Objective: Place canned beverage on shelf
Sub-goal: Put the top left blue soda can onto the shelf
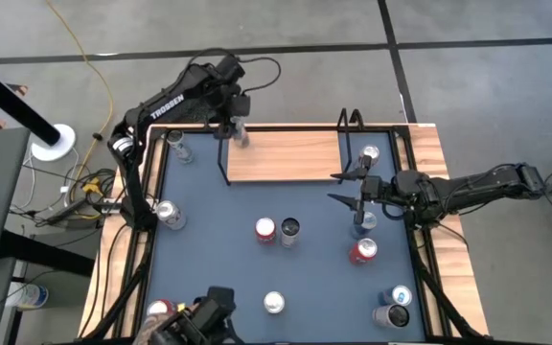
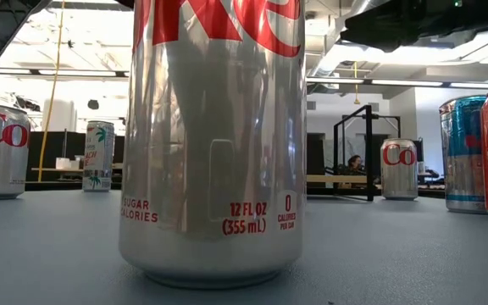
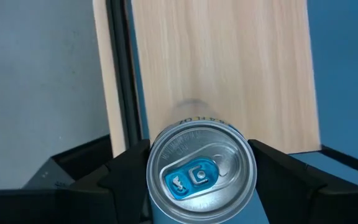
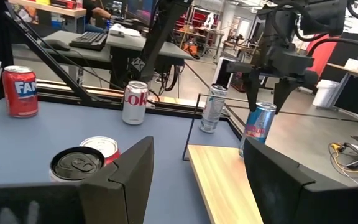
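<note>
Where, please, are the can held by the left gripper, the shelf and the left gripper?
Blue-tabbed can (image 3: 201, 179), left wrist view, on its lid.
Shelf (image 1: 286, 156), high view, on its bare wooden board.
Left gripper (image 3: 201, 163), left wrist view, midway between its fingertips.

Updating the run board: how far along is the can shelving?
Done: no can shelved yet. In hand: left gripper holds a blue can upright over the shelf's left end; can't tell if it has touched down. Right gripper is open, empty, beside the shelf. To do: release, plus other cans on the table.
</note>
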Motion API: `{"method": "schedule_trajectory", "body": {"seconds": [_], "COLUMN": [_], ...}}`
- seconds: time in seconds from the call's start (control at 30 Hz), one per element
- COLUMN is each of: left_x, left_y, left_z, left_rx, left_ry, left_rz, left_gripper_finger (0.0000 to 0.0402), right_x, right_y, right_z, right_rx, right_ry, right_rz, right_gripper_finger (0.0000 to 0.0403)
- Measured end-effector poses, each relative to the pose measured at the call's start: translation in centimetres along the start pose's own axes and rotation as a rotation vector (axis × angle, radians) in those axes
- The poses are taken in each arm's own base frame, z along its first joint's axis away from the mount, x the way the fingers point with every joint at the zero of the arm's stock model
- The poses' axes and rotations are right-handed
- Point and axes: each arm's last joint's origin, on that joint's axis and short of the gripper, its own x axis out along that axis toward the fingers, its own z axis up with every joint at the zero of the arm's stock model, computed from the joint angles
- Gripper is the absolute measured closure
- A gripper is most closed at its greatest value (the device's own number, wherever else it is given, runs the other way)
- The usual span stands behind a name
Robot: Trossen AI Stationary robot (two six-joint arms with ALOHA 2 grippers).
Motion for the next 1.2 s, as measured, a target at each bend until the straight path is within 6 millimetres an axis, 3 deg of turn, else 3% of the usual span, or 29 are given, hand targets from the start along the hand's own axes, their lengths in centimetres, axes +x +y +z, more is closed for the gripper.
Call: {"method": "schedule_trajectory", "body": {"seconds": [0.4,0.97,1.2], "left_x": [-0.1,0.9,0.9], "left_y": [0.3,-0.1,-0.1], "left_z": [0.0,-0.2,-0.1], "left_rx": [0.094,0.071,0.029], "left_ry": [-0.018,0.019,0.022], "left_rz": [0.013,0.012,0.013], "left_gripper_finger": [0.0169,0.0168,0.0144], "right_x": [0.0,0.0,0.0], "right_y": [0.0,0.0,0.0], "right_z": [0.1,0.0,0.0], "right_rx": [0.002,0.002,0.002], "right_ry": [-0.007,-0.004,-0.004], "right_rz": [-0.002,0.000,0.000], "right_gripper_finger": [0.0163,0.0163,0.0163]}}
